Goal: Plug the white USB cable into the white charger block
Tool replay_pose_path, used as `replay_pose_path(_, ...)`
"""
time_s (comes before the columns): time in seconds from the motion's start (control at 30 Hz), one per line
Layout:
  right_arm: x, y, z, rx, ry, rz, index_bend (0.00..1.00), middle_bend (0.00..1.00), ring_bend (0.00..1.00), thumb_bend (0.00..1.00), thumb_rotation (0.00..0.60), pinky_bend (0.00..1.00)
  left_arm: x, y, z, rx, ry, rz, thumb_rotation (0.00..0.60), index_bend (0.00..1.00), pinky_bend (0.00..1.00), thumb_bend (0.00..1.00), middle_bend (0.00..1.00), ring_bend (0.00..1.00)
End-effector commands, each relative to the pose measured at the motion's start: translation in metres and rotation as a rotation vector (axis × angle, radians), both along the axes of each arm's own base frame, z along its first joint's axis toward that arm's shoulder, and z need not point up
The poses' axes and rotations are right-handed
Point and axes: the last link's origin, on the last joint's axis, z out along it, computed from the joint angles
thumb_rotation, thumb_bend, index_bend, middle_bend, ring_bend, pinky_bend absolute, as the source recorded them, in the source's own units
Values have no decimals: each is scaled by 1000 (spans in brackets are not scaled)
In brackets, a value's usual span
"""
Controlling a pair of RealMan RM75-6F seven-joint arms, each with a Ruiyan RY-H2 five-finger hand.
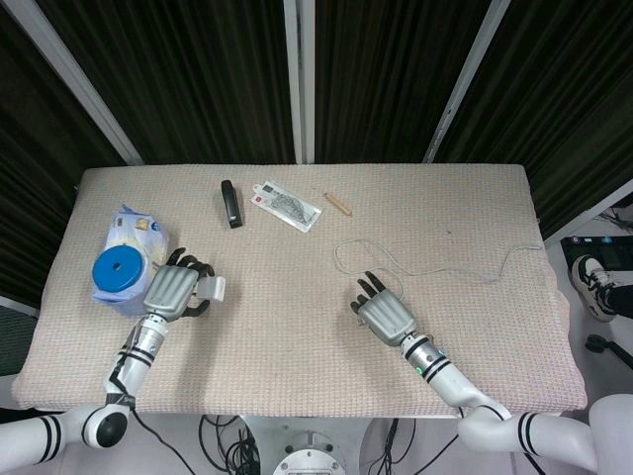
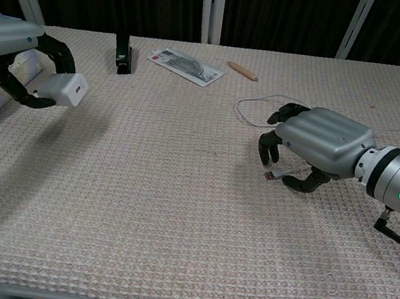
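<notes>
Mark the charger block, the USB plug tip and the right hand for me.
charger block (image 2: 63, 90): chest view, on its front face.
USB plug (image 2: 272, 177): chest view, metal tip.
right hand (image 2: 316, 140): chest view, back of hand.

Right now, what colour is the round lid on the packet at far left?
Blue lid; the head view shows it best.
</notes>
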Motion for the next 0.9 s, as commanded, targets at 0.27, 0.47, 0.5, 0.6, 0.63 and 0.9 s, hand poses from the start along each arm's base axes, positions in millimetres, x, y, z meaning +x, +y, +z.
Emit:
replay_pose_path(0.27,0,1,-3,10,-4,-25,438,387,96,280,600,0,-1,0,0,-3,2,-1,600,469,89,375,422,195)
replay_pose_path(0.47,0,0,-4,7,-7,-32,452,388,97,280,600,0,-2,1,-1,-5,1,0,600,469,89,374,422,195)
replay_pose_path(0.5,0,0,-4,5,-9,-32,452,388,97,280,600,0,-2,1,-1,-5,2,0,600,469,89,374,422,195)
replay_pose_path(0.6,0,-1,-3,1,-14,-34,453,390,98,280,600,0,-2,1,-1,-8,4,-2,600,469,89,375,422,195)
replay_pose_path(0.63,0,-1,-3,0,-15,-35,453,390,98,280,600,0,-1,1,-1,-9,4,-2,600,469,89,375,422,195)
replay_pose_path(0.9,0,-2,-5,-5,-24,-41,464,403,102,280,600,0,-1,1,-2,-12,3,-1,600,468,88,375,422,195)
